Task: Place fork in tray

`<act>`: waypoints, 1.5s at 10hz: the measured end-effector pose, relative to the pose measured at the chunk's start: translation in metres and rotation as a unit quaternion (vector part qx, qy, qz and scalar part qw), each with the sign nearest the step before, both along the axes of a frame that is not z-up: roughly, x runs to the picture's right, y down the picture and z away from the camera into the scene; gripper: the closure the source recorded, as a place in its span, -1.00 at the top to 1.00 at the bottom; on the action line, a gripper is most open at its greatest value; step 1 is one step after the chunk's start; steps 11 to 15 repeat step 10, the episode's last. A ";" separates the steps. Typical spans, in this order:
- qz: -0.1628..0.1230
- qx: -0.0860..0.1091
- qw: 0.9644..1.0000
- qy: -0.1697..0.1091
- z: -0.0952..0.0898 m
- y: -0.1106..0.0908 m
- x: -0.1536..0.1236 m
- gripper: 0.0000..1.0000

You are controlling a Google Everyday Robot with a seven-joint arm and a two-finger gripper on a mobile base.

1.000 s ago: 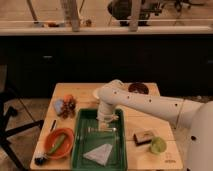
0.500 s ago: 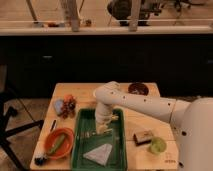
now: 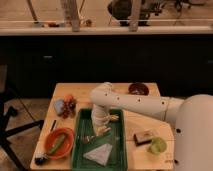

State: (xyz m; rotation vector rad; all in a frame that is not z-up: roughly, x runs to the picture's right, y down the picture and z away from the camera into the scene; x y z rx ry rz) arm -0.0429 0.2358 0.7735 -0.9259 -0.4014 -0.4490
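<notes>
nearest edge of the wooden table [image 3: 131,160]: a pale folded napkin [image 3: 99,153] is lying flat in the near half of the tray [image 3: 78,150], the deep-green rectangular one running lengthwise down the table's middle. to its left an orange bowl [image 3: 59,142] is sitting on the table, holding a green vegetable-like item [image 3: 57,144]; a small dark object [image 3: 41,160] is lying at the near-left corner beside the bowl. to the tray's right, a small brown block [image 3: 143,136] and a lime-green round item [image 3: 158,146] are sitting near each other.

mid tray: the fork [image 3: 88,137] is showing as a thin silvery piece on the tray floor, between the napkin and the gripper. the gripper [image 3: 102,130] is hanging over the tray's middle, pointing down, just beside the fork. contact with the fork: cannot tell; how wide the gripper stands cannot be told either.

a thin dark stick-like utensil [image 3: 53,125] is lying on the table left of the tray, above the bowl.

farther back: the white arm [image 3: 135,105] is reaching across the table from the right, elbow bending over the tray's far end. a cluster of reddish and grey items [image 3: 65,106] is sitting at the far-left, a dark red bowl [image 3: 138,89] at the far-right.
</notes>
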 end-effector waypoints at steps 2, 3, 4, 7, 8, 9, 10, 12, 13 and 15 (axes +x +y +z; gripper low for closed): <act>0.004 0.003 1.000 -0.004 -0.001 -0.002 0.003 -0.73; 0.008 0.004 1.000 -0.005 -0.001 -0.003 0.004 -0.60; 0.017 0.004 1.000 -0.009 -0.002 -0.006 0.006 -0.32; 0.028 0.004 0.999 -0.017 -0.002 -0.011 0.008 0.27; 0.029 0.003 0.999 -0.019 -0.002 -0.012 0.009 0.47; 0.028 0.002 0.999 -0.021 -0.002 -0.012 0.010 0.58; 0.028 0.001 0.999 -0.023 -0.002 -0.013 0.011 0.60; 0.028 0.001 0.999 -0.023 -0.002 -0.013 0.011 0.60; 0.028 0.001 0.999 -0.023 -0.002 -0.013 0.011 0.60; 0.028 0.001 0.999 -0.023 -0.002 -0.013 0.011 0.60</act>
